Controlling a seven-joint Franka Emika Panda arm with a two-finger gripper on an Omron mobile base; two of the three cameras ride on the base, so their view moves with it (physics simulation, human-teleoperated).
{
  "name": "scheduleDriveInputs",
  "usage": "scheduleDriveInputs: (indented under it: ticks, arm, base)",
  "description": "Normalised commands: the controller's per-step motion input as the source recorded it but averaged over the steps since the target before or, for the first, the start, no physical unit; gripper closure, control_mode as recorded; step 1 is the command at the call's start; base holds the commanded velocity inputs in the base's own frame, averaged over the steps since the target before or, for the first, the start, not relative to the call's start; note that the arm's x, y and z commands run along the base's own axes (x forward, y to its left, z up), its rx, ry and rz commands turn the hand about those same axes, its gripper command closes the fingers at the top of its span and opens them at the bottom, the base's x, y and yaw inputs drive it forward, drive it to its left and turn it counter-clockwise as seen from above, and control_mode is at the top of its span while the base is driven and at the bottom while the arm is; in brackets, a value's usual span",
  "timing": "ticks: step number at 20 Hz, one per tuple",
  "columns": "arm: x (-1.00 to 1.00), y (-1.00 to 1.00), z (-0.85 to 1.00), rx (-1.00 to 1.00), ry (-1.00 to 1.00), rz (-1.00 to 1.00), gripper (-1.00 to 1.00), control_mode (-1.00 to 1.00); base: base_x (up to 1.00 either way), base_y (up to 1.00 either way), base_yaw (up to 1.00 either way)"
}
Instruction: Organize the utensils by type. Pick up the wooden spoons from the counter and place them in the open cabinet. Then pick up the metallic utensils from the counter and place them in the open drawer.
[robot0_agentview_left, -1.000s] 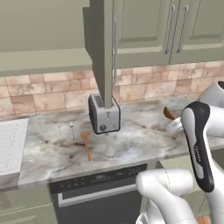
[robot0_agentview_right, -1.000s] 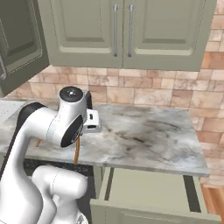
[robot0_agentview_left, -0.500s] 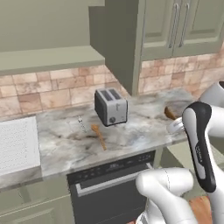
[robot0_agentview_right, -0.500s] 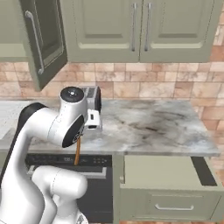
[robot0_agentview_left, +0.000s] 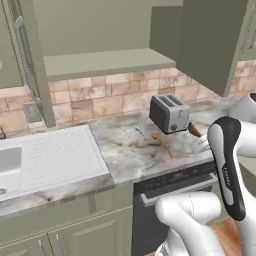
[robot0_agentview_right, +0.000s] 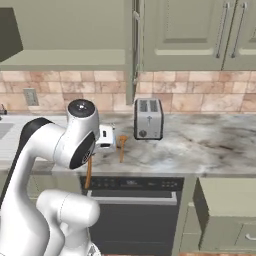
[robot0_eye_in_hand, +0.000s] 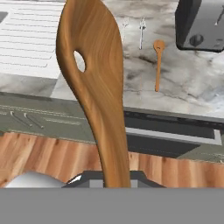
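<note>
Clamping glossy grained wooden spoon (robot0_eye_in_hand: 94, 83), gripper (robot0_eye_in_hand: 114, 179) narrow; second slim spoon (robot0_eye_in_hand: 158, 65) on veined counter (robot0_eye_in_hand: 192, 87).

No readable text — none anywhere.

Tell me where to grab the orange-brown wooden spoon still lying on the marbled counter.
Grip the orange-brown wooden spoon mid-handle, coming from above with fingers across it. It lies flat on the marbled counter, bowl toward the silver toaster, handle thin and free.

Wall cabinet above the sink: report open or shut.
Open: the wall cabinet shows its bare shelf, its door swung out beside it.
</note>
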Motion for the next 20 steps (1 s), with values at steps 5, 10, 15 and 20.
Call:
scheduleDriveInputs:
  ticks: [5, 10, 15, 20]
  arm:
    - [0.00, 0.00, 0.00, 0.00, 0.00, 0.00, 1.00, 1.00]
    - [0.00, 0.00, 0.00, 0.00, 0.00, 0.00, 1.00, 1.00]
    - [0.00, 0.00, 0.00, 0.00, 0.00, 0.00, 1.00, 1.00]
    - [0.00, 0.00, 0.00, 0.00, 0.00, 0.00, 1.00, 1.00]
  base:
    - [-0.11, 0.74, 0.00]
    - [0.41, 0.38, 0.00]
    - [0.51, 0.00, 0.01]
    - [0.32, 0.00, 0.05]
